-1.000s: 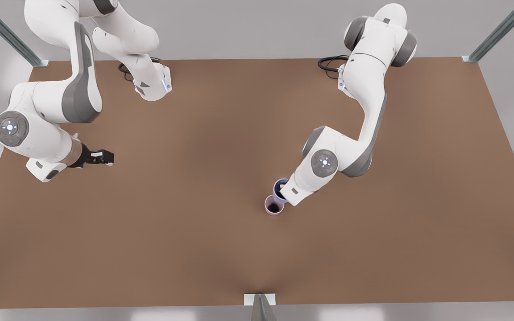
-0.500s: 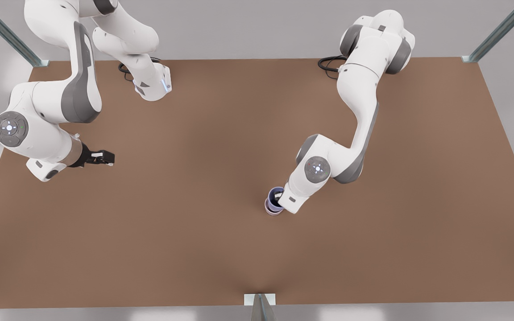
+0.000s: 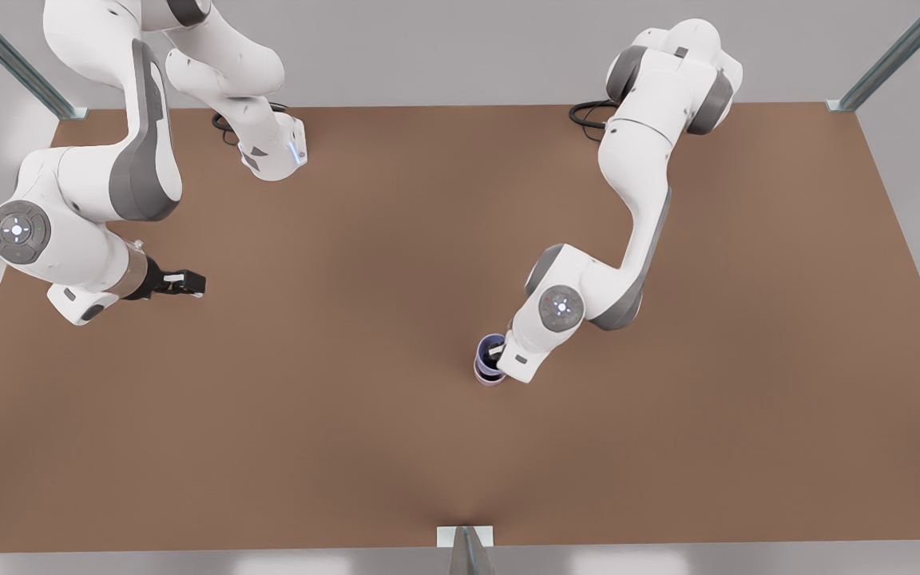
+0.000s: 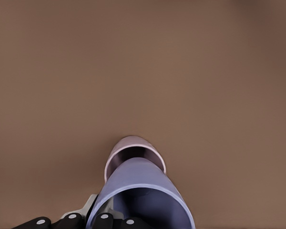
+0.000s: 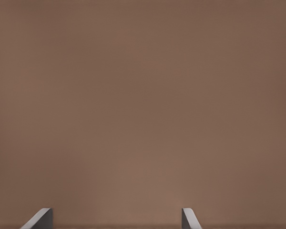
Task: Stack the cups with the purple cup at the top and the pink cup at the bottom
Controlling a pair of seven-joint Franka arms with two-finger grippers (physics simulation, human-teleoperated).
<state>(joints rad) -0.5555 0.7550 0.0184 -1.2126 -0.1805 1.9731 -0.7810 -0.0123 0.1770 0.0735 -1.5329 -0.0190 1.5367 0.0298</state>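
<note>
Left gripper [image 3: 498,357] grasps the purple cup [image 3: 489,354] by its rim; from my station the left wrist view shows that cup [image 4: 142,195] close up, its mouth wide and dark, with the black gripper body at its near wall. One finger seems to reach inside the cup in the front view, though I cannot make out the other. Purple cup sits directly over the pink cup [image 3: 489,377], and I read its base as just entering or above the pink cup's mouth; whether the two touch I cannot tell. In the left wrist view the pink cup's [image 4: 133,153] rim and pale wall show just past the purple cup, standing upright on the brown table [image 4: 143,67]. Taking the pink cup as landmark: it stands on the table [image 3: 364,415] roughly mid-depth, a little toward the front view's right of centre, with the left arm reaching to it from the far edge. Right gripper [image 3: 185,282] is well apart from the pink cup, toward the front view's left, hovering over bare table; this arm waits. Its fingers [image 5: 40,218] are spread wide with nothing between them in the right wrist view.
</note>
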